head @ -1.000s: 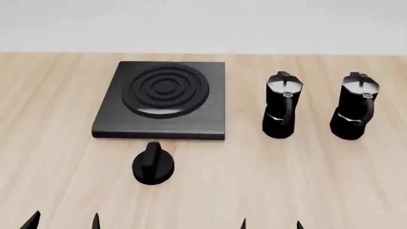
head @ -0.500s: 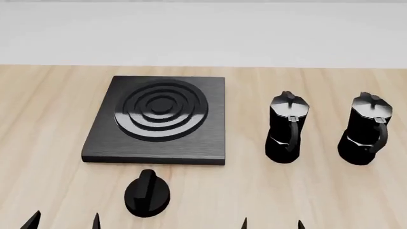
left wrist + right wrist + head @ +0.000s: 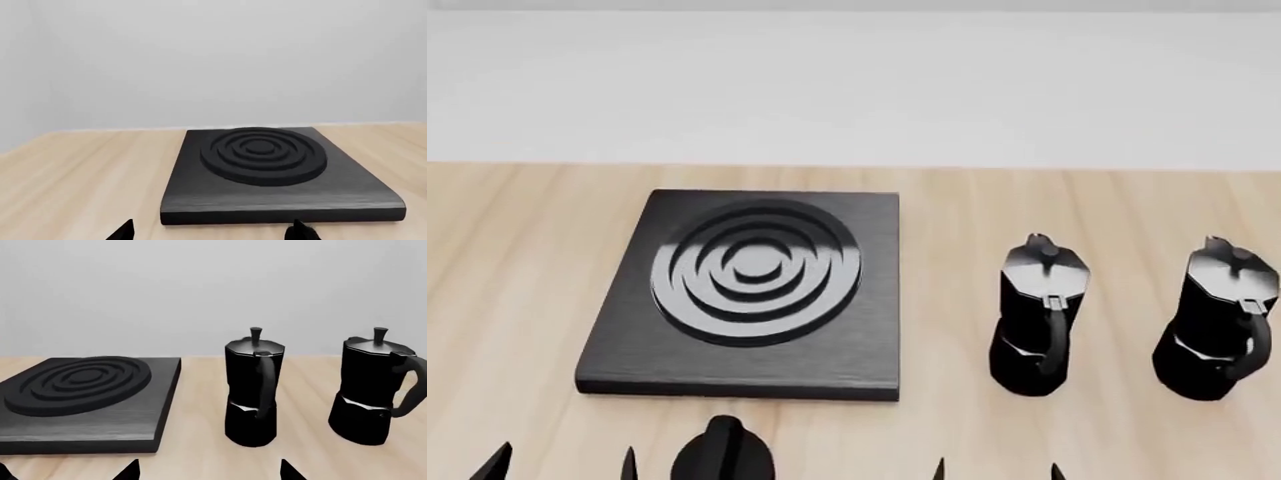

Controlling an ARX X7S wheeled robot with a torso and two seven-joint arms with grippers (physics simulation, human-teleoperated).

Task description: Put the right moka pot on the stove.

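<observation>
Head view shows the round black dial knob before the flat black ringed stove. Right of the stove stand the other black pot and, farthest right, the glossy black faceted right moka pot, both upright on the wooden table. Left gripper and right gripper both have their tips apart, holding nothing.

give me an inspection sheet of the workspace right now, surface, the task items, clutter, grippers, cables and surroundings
Surface: light wooden table, flat and bare around the items.
Job's things: right moka pot stands upright on the table, apart from the left moka pot, handle facing the robot. The stove lies flat to the left of both pots, nothing on its burner.
Clutter: black dial knob in front of the stove, partly cut off by the head view's edge.
Grippers: left gripper and right gripper show only as fingertips at the near edge, apart and holding nothing.
Cables: nothing seen.
Surroundings: plain pale wall behind the table.
</observation>
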